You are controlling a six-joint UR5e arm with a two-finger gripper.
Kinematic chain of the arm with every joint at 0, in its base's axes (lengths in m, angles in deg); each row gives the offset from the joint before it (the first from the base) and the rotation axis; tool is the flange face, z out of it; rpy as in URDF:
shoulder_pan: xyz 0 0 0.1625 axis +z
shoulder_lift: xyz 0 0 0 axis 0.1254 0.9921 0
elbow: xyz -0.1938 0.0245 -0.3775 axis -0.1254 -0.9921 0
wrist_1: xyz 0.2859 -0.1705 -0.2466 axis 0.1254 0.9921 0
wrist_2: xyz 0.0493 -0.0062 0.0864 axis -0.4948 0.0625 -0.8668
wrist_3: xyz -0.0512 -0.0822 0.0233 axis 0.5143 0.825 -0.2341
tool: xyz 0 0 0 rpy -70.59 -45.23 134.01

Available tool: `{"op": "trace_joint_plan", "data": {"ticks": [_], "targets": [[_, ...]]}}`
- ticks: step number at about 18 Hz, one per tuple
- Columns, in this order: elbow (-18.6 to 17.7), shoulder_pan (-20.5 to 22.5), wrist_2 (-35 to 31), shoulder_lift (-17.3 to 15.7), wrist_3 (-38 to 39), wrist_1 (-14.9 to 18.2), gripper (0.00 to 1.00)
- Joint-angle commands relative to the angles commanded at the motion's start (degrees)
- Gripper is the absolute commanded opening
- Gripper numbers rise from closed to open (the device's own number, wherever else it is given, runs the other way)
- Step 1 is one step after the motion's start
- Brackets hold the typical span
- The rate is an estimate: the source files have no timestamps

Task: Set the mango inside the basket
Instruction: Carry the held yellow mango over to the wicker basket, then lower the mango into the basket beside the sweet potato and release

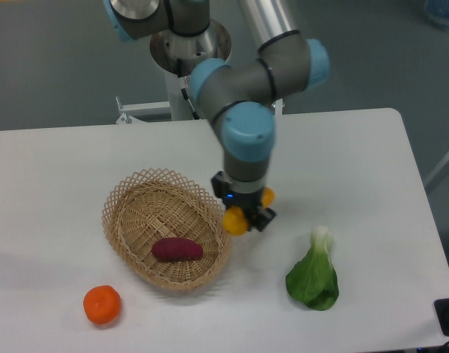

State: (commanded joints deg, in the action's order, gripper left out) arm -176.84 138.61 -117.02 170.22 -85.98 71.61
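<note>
My gripper [240, 214] points straight down and is pinched on the mango [236, 220], whose yellow-orange body shows below the black fingers, with a second small patch of the same colour visible at the right side of the gripper near the wrist. The mango is held above the white table [55, 176], just beside the right-hand rim of the basket [133, 193]; from this angle it overlaps the lattice edge, but I cannot tell whether it is over the rim or just outside it. The basket lies oval and shallow on the left-centre of the table. Inside it, toward the near side of the woven floor, lies a dark purple-red tuber [177, 249], lengthwise roughly left to right. On the table in front of the basket, to its left and apart from it, sits a round orange tangerine [102, 304]. To the right of my gripper and nearer the camera, a leafy green vegetable with a pale stem [312, 276] lies flat on the table, stem end pointing away from the camera; it is apart from both the mango and the basket. My arm's grey links and blue joint caps reach in from the mounting column [189, 44] behind the table.
</note>
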Motion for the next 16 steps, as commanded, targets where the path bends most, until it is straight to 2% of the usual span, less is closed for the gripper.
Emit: {"op": "trace_joint_plan", "data": {"ticks": [7,11,16], "targets": [[-1.8,-6.9,-0.1,0.7,2.2,-0.2,0.6],[-2.5,-8.2,0.0,1.4,2.2,-0.1,0.62],[-3.9,-8.8,-0.2,1.7,2.3,-0.4,0.73]]}}
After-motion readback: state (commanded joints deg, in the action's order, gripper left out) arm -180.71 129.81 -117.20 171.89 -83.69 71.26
